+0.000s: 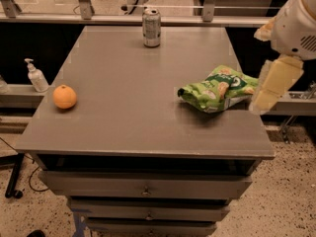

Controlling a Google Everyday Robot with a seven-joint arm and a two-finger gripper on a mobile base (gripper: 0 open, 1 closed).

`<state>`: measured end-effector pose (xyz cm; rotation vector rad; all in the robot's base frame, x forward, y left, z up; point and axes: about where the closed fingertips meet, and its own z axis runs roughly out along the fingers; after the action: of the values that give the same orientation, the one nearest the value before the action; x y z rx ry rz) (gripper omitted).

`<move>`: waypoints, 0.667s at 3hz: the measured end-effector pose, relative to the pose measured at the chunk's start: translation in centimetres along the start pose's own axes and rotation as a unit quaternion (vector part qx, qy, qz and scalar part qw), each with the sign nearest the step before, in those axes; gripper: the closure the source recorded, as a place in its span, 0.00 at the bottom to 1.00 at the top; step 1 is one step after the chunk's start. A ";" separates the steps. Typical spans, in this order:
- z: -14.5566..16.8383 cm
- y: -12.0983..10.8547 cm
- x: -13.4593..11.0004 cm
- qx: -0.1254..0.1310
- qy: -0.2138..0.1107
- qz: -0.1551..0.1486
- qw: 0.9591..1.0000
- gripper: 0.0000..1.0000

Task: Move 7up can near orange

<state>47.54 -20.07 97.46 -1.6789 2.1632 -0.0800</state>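
The 7up can, silver-grey with green markings, stands upright at the far edge of the grey table, near its middle. The orange sits near the table's left edge, far from the can. My gripper hangs from the white arm at the right edge of the view, past the table's right side and just right of a green snack bag. It is far from the can and holds nothing that I can see.
A green snack bag lies on the right part of the table. A white pump bottle stands on a ledge left of the table. Drawers sit below the top. A railing runs behind.
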 end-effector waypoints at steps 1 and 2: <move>2.1 -3.4 -2.8 0.021 -0.044 0.012 0.999 0.00; 4.0 -6.8 -5.9 0.045 -0.097 0.035 0.994 0.00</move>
<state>56.31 -15.62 97.31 -1.4953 2.0401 0.0046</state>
